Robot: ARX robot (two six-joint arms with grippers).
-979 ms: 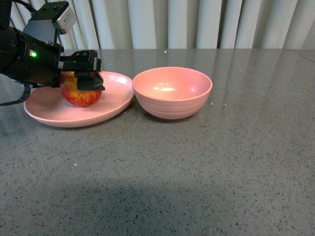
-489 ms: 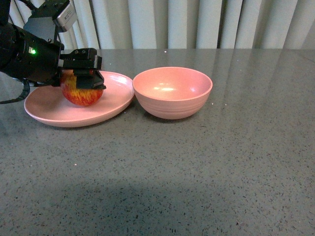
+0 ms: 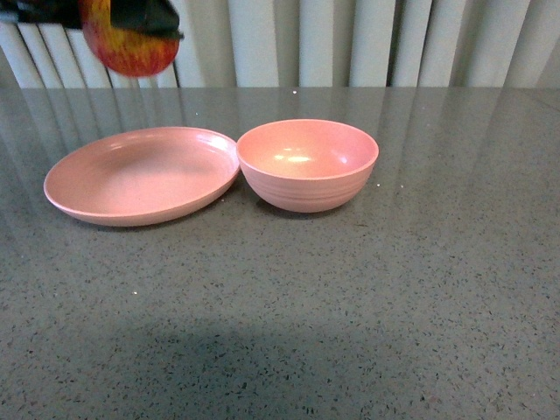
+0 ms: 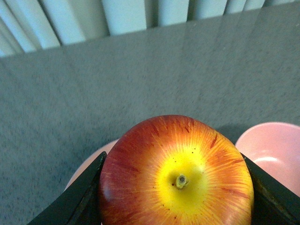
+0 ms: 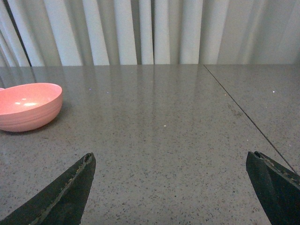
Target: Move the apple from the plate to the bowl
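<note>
The red, yellow-streaked apple [image 3: 128, 44] hangs high at the top left of the front view, above the far side of the shallow pink plate [image 3: 140, 179]. My left gripper [image 3: 122, 16] is shut on the apple; only its dark fingers show at the frame's top edge. In the left wrist view the apple [image 4: 176, 173] fills the space between the black fingers [image 4: 79, 199], stem dimple toward the camera, with the plate's rim [image 4: 89, 161] and the bowl [image 4: 274, 152] below it. The deep pink bowl [image 3: 307, 164] stands just right of the plate, nothing in it. My right gripper [image 5: 171, 180] is open over bare table, the bowl [image 5: 28, 105] off to one side.
Grey speckled tabletop [image 3: 350, 306] spreads in front of and to the right of the dishes. Pale vertical blinds [image 3: 376, 39] run along the back. A seam [image 5: 243, 115] crosses the table in the right wrist view.
The left gripper has lifted the apple off the plate and well up, to the top edge of the front view. The plate now lies bare. The bowl has not moved.
</note>
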